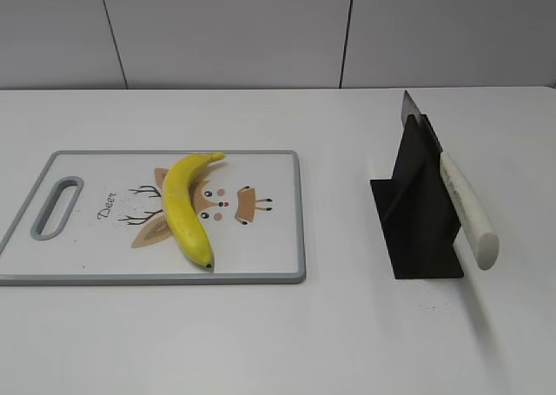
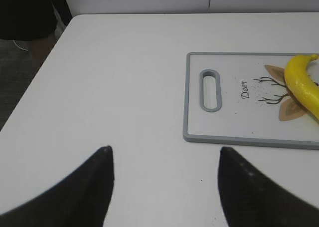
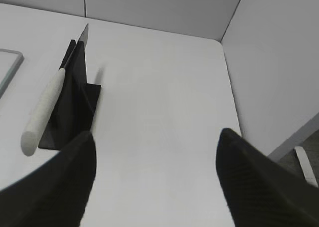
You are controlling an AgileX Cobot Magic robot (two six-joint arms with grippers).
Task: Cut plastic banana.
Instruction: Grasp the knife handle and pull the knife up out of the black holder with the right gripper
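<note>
Left gripper (image 2: pixel 164 159) & right gripper (image 3: pixel 155 144) both wide open, holding nothing, above table (image 1: pixel 347 343).

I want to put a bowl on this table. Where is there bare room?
The widest bare patch lies between the cutting board and the black knife stand. The front strip of table below both is bare too, as is the back strip along the wall. The board is partly taken by the banana; the knife handle juts forward from the stand.
</note>
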